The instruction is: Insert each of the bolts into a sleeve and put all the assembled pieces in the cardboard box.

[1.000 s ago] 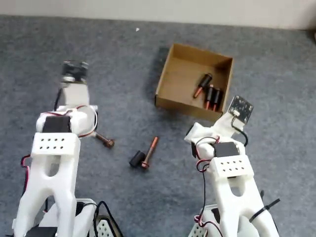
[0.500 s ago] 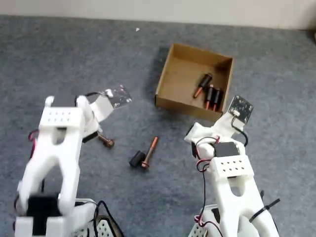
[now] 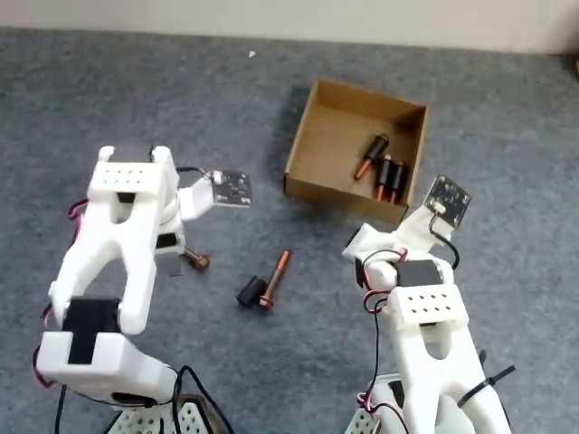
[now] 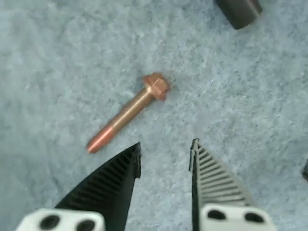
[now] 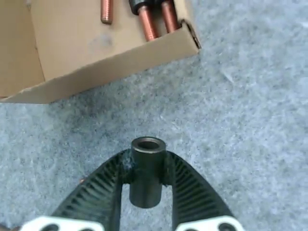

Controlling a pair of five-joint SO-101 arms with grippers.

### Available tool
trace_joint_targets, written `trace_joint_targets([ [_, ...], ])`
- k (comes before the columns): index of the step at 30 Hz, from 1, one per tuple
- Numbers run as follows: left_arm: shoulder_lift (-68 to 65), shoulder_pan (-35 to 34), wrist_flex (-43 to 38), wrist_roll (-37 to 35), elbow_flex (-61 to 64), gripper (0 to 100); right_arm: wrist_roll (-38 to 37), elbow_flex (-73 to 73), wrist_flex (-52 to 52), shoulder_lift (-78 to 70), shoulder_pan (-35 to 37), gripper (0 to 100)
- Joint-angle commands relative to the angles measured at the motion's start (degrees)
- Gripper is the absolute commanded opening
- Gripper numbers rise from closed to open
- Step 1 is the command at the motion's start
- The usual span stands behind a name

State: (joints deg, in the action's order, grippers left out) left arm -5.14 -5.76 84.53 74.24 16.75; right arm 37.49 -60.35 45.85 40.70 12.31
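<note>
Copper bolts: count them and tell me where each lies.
5. Three copper bolts lie in the brown cardboard box, one on the grey carpet beside a black sleeve, one before the left gripper.

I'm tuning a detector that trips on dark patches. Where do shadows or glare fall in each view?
High view: even light, no glare; the cardboard box darkens the carpet along its left wall. Right wrist view: a shadow band on the carpet along the box's wall. Left wrist view: the bolt casts barely any shadow.

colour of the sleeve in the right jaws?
Dark grey, almost black. The sleeve shows best in the right wrist view.
</note>
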Motion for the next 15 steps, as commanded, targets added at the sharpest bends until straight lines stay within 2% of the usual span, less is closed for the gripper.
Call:
trace_joint_targets([
  [1,-1.19,2.68,-0.62,5.80,-2.51,19,0.18,0.75,-1.45,1.98,-0.66,0.4],
  [11,-9.71,3.91,-10.20,5.63,-2.51,18,0.09,0.66,-1.45,1.98,-0.66,0.4],
  [15,-12.44,3.91,-13.63,5.63,-1.98,12,0.09,0.75,-1.45,1.98,-0.66,0.4],
])
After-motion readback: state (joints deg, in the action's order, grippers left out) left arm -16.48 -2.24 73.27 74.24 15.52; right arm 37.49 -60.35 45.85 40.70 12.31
